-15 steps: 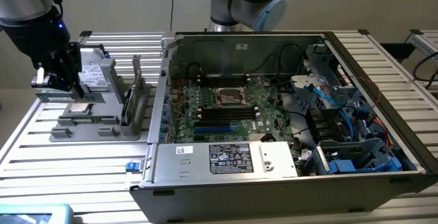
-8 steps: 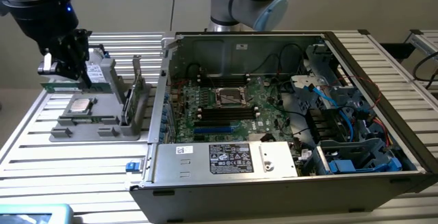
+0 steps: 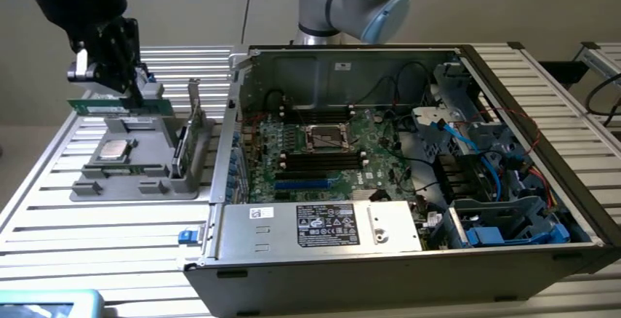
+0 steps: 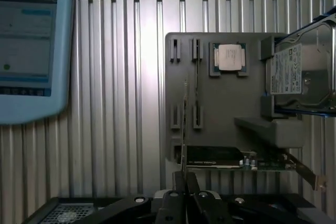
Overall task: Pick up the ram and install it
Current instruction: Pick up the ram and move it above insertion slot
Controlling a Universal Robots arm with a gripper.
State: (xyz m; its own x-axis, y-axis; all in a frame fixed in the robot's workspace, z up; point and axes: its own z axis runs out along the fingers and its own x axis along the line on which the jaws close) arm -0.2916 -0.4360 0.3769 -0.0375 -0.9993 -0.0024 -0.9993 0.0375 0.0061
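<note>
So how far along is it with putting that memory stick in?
Done: the ram looks lifted off the grey tray. In hand: the gripper holds it above that tray. Left: it isn't yet on the motherboard in the open case.

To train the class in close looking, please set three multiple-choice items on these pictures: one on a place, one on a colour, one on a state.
1. Where is the gripper?
A. inside the case
B. above the tray
C. over the tablet

2. What colour is the tablet's frame?
A. red
B. black
C. light blue

3. In what state is the gripper?
A. open and empty
B. shut on the ram
C. open around the ram

Key:
1 B: the exterior view shows it over the tray, outside the case.
2 C: the frame in the wrist view is light blue.
3 B: in the wrist view the fingers close on the ram's thin edge, and the ram stands clear of the tray.
</note>
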